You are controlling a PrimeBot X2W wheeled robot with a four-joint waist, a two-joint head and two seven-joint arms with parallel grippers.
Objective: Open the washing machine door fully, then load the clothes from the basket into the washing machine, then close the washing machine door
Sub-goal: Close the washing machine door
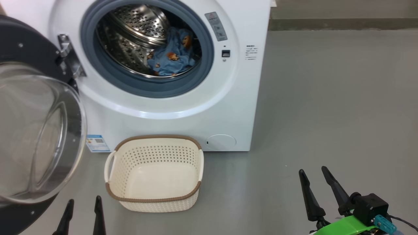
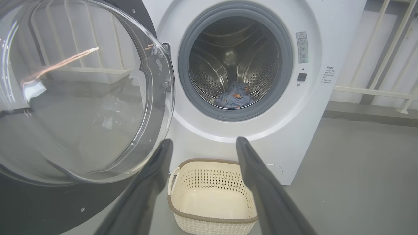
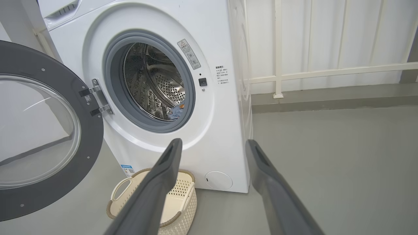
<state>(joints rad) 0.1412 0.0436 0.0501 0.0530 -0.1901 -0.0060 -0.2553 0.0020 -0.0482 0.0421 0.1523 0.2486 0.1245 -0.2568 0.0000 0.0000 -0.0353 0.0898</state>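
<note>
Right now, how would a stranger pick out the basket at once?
Find the white front-loading washing machine with its door swung open. On the grey floor just before it stands the basket: cream perforated plastic, brown rim, white handles, empty.

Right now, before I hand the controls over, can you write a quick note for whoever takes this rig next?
Left gripper: open, empty, low beside the door.
Right gripper: open, empty, low and to the right of the basket.
Door: swung wide open, on the left of the washing machine.
Clothes: lying inside the drum.
Basket: empty, standing in front of the washing machine.
Done: door opened, clothes loaded.
Left: close the door.
</note>
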